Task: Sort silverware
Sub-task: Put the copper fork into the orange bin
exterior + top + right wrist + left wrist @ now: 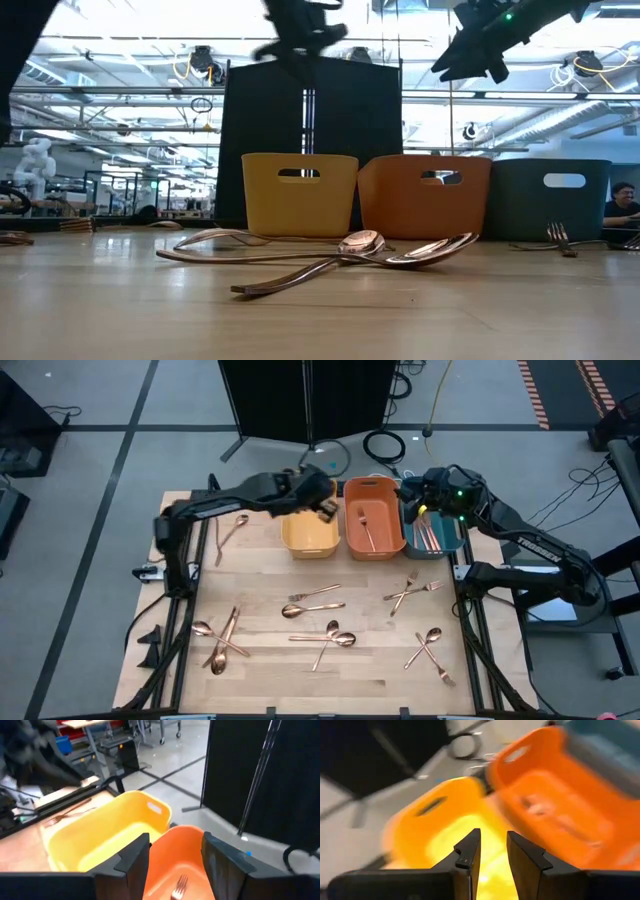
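Observation:
Copper silverware lies scattered flat on the wooden table (pixel 260 570): spoons (pixel 312 608), a crossed pair (pixel 225 640), forks (pixel 410 592) and one fork (pixel 232 530) left of the bins. At the far edge stand a yellow bin (pixel 308 532), an orange bin (pixel 372 520) with a fork (pixel 180 887) in it, and a teal bin (pixel 445 540) holding several pieces (pixel 430 535). My left gripper (pixel 492 845) hangs open above the yellow bin (pixel 445 820), with nothing between its fingers. My right gripper (pixel 175 850) is open and empty, high over the orange and teal bins (pixel 410 500).
A black panel (pixel 310 150) stands just behind the bins. Dark frame rails (pixel 185 560) run along the table's left and right sides. In the low view both arms hang well above the bins' rims (pixel 300 35), with spoons (pixel 360 245) lying close in front.

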Controlling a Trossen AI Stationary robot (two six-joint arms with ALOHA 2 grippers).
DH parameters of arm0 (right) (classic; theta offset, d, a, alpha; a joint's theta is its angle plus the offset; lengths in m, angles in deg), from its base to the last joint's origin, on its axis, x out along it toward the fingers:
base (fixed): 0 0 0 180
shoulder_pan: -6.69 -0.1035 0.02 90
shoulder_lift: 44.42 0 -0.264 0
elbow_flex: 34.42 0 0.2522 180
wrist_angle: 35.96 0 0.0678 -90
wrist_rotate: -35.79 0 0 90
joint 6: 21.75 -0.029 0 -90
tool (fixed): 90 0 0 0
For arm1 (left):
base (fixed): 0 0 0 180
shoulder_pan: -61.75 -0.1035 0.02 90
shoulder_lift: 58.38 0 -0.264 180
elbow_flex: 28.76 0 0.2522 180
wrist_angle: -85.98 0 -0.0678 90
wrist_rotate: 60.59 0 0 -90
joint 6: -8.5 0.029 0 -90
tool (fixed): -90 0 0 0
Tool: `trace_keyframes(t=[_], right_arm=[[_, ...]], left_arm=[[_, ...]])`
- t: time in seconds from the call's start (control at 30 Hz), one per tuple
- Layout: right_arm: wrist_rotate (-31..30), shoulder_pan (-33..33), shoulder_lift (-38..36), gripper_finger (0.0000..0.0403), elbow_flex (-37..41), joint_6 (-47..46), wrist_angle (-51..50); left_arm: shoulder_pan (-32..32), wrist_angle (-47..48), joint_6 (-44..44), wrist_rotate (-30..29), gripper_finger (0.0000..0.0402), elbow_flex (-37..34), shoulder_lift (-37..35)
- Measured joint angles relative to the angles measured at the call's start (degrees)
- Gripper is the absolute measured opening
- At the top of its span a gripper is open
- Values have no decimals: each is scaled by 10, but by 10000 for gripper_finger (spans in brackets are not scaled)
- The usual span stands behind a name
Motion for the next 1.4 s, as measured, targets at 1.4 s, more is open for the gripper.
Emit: trace_keyframes(t=[1.4], right_arm=[[57, -76, 103, 169, 0, -137, -13]], left_arm=[[-445, -129, -124, 209, 90, -708, -286]])
